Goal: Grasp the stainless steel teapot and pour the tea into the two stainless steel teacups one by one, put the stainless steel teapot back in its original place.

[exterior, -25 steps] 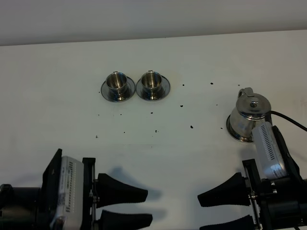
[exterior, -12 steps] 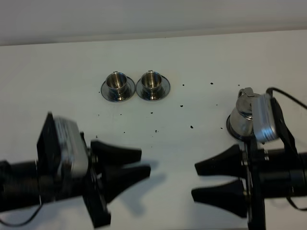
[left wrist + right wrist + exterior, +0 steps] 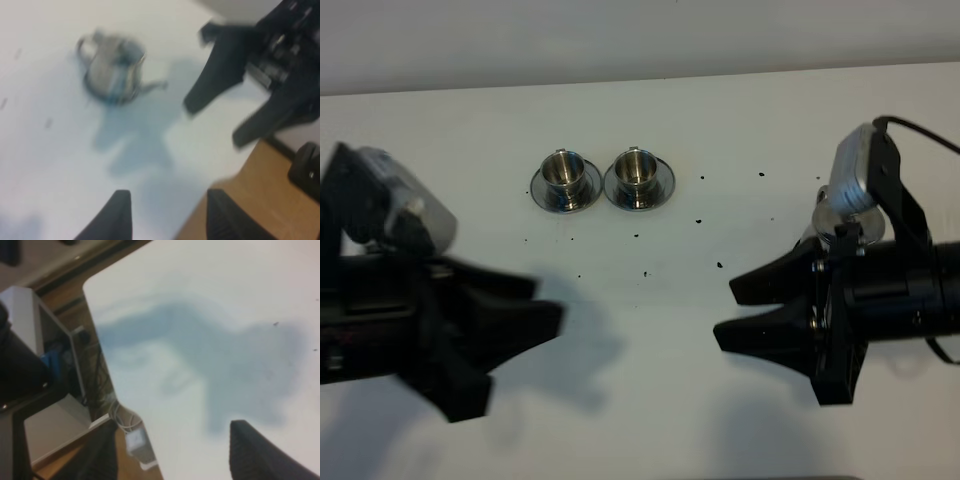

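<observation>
The two stainless steel teacups (image 3: pixel 564 176) (image 3: pixel 638 173) stand side by side on their small saucers at the back centre. The stainless steel teapot (image 3: pixel 817 216) stands at the right, mostly hidden behind my right arm's camera. It shows blurred in the left wrist view (image 3: pixel 112 67), upright with its spout out. It has no wide saucer. My left gripper (image 3: pixel 548 303) (image 3: pixel 170 212) is open and empty, in front of the cups. My right gripper (image 3: pixel 725 313) (image 3: pixel 175 455) is open and empty, left of the teapot and pointing left.
Small dark specks (image 3: pixel 719 265) dot the white table (image 3: pixel 650 420) between cups and teapot. In the right wrist view the table's edge (image 3: pixel 100 355) drops to a wooden floor with cables and equipment.
Both arms have lifted off the front edge and moved back over the table. The left arm swung left. The right arm now covers most of the teapot. Cups and teapot have not moved.
</observation>
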Tool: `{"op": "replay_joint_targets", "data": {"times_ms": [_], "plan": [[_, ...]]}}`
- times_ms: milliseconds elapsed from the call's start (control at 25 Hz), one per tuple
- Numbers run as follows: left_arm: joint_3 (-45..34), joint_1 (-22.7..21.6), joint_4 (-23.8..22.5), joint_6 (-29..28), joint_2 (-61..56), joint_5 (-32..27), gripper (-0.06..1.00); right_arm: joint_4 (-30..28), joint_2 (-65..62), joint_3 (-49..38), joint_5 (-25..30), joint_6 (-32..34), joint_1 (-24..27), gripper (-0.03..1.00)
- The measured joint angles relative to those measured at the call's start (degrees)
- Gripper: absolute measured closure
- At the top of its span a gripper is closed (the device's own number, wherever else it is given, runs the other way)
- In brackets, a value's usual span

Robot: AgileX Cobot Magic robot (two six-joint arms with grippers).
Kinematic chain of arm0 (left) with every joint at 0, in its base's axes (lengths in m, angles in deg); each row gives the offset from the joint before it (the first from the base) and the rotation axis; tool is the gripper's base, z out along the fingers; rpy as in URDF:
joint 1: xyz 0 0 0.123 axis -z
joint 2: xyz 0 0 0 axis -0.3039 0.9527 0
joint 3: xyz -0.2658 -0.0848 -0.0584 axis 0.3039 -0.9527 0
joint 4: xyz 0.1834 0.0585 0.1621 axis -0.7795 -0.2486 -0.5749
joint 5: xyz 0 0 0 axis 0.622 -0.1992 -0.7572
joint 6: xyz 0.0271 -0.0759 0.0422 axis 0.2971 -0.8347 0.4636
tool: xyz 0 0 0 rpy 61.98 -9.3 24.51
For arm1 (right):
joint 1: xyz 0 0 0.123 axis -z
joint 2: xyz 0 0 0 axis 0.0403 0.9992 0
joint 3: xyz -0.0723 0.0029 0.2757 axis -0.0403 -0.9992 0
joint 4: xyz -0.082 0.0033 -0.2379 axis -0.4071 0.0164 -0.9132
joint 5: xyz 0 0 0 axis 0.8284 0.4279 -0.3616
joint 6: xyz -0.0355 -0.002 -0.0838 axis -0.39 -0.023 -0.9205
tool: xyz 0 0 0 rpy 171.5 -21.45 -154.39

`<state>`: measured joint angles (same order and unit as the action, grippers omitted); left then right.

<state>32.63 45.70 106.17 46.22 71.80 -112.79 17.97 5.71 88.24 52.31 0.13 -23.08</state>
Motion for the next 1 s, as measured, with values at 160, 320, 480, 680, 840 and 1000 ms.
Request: {"op": "replay_joint_targets", "data": {"times_ms": [160,320,480,680,840,1000], "plan": [[4.1,0.0,-21.7,-24.2,-2.4,-13.8,0.56,-2.5,0.0,2.8,-0.3,3.7,0.0,0.48],[4.3,0.0,-34.0,-35.7,-4.4,-25.9,0.56,-3.2,0.0,4.5,-0.3,5.7,0.0,0.48],[4.3,0.0,-39.2,-39.7,-7.3,-28.4,0.56,-3.8,0.0,6.3,-1.3,8.2,0.0,0.48],[3.3,0.0,-41.3,-40.3,-14.1,-28.4,0.56,-5.1,0.0,8.0,-1.7,10.2,0.0,0.48],[-3.4,0.0,-42.8,-37.8,-21.1,-28.0,0.56,-5.6,0.0,8.3,-1.8,10.5,0.0,0.48],[-10.3,0.0,-41.1,-33.0,-27.2,-22.0,0.56,-5.7,0.0,8.3,-1.8,10.5,0.0,0.48]]}}
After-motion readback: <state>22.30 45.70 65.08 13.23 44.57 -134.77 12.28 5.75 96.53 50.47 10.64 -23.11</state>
